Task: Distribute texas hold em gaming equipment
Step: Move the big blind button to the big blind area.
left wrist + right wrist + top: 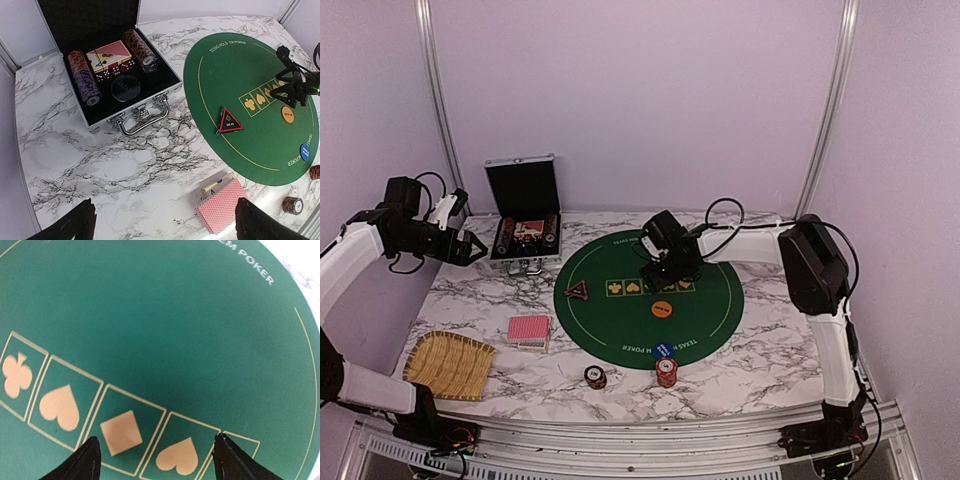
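A red-backed card deck (529,331) (222,205) lies on the marble left of the green poker mat (620,320) (225,70) (150,315). A dark chip stack (595,376) (292,205) and a red/orange chip stack (667,373) stand at the mat's near edge, with the blue dealer button (663,350) (305,152) just inside it. My right gripper (665,275) (157,460) hovers open over the mat's printed diamond and heart boxes, nothing between its fingers. Back at the left beside the case, my left gripper (470,250) (162,225) is wide open above bare marble.
The open silver case (523,188) (167,91) at the back left holds chip rows, cards and dice. A red triangular marker (577,291) (229,121) and an orange disc (662,309) (287,113) lie on the mat. A woven straw tray (448,366) sits front left.
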Robot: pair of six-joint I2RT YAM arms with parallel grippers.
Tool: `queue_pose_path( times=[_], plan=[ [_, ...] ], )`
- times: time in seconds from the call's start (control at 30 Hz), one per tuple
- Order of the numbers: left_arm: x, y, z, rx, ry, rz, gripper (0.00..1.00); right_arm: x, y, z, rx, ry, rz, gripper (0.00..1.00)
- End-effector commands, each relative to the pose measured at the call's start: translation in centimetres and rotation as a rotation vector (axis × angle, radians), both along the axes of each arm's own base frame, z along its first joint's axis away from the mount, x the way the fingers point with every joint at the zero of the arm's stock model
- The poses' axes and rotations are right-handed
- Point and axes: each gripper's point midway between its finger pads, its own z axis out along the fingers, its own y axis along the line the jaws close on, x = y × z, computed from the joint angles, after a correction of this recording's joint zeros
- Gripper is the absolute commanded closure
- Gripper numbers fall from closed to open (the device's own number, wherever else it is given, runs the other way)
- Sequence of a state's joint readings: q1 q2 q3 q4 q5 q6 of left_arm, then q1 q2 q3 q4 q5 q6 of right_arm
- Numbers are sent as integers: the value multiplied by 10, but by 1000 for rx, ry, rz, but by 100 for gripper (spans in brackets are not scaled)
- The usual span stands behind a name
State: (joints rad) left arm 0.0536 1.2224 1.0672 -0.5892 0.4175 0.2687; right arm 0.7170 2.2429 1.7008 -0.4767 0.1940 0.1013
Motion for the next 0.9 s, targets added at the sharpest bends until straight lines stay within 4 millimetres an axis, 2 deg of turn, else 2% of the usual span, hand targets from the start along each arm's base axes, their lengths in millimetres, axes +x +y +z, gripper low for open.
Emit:
queue_pose_path(
  times=[0.0,0.1,0.2,0.3,0.4,0.53,0.67,0.87],
  plan=[
    [0,2,9,8,-13,-4,1,-27,12,30,50,-7,26,20],
    [-1,1,7,8,-8,-9,1,-57,10,26,74,35,23,15],
    [-2,1,5,12,-7,-13,1,-85,5,14,68,78,14,14],
    [-2,1,6,13,-9,-13,1,-104,0,4,45,103,-10,19],
    [-3,1,6,8,-7,-16,1,-114,-4,0,46,118,-28,26],
    [-3,-1,7,-1,-7,-18,1,-116,-11,-8,31,127,-63,42],
    [-2,-1,10,-3,-13,-16,1,-111,-11,-13,11,117,-80,53],
    [-2,-2,11,-9,-13,-17,1,-91,-14,-14,12,93,-129,62]
  ],
)
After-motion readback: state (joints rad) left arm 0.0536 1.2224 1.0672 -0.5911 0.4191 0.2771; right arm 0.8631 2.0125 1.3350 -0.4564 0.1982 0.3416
